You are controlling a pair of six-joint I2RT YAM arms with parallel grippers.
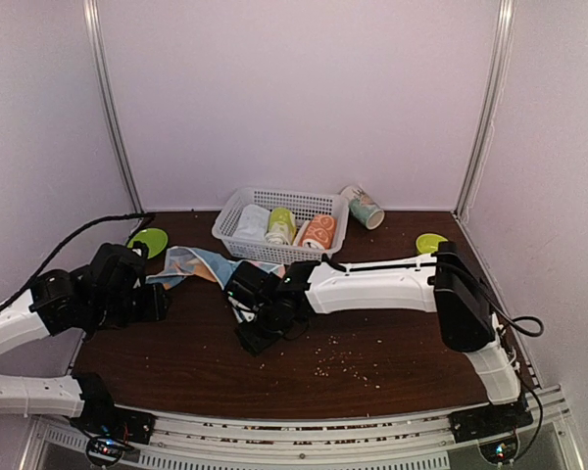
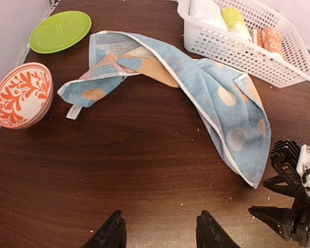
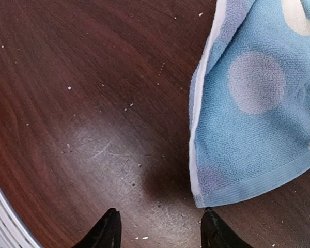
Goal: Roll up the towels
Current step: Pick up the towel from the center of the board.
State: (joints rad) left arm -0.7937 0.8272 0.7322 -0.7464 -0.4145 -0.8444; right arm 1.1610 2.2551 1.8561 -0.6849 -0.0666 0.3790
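The blue towel [image 2: 217,98] lay toward the back of the table [image 2: 119,170], left of its middle. It sat just in front of the white basket [image 2: 248,51] and was twisted into a loose, rumpled band. One end pointed toward the left edge and the other trailed out toward the middle. An orange towel [image 2: 273,39] sat already rolled inside the basket.

The left hand [image 2: 160,222] hung over bare wood nearer the front edge, its fingers moderately apart with nothing between them. The right hand [image 3: 160,217] hovered low with its fingers likewise spread and empty. The towel's trailing corner lay just beside one fingertip, though I saw no contact.

To my eye the cloth looked light, soft and quite limp. It was a looped terry weave that would sag from any pinch and drag across the wood rather than slide cleanly. It seemed in no danger of damage, but it would bunch easily.

The firmest place to take it looked like the white-bound hem at a corner. Each hand on a corner could pull the twist flat before any rolling.
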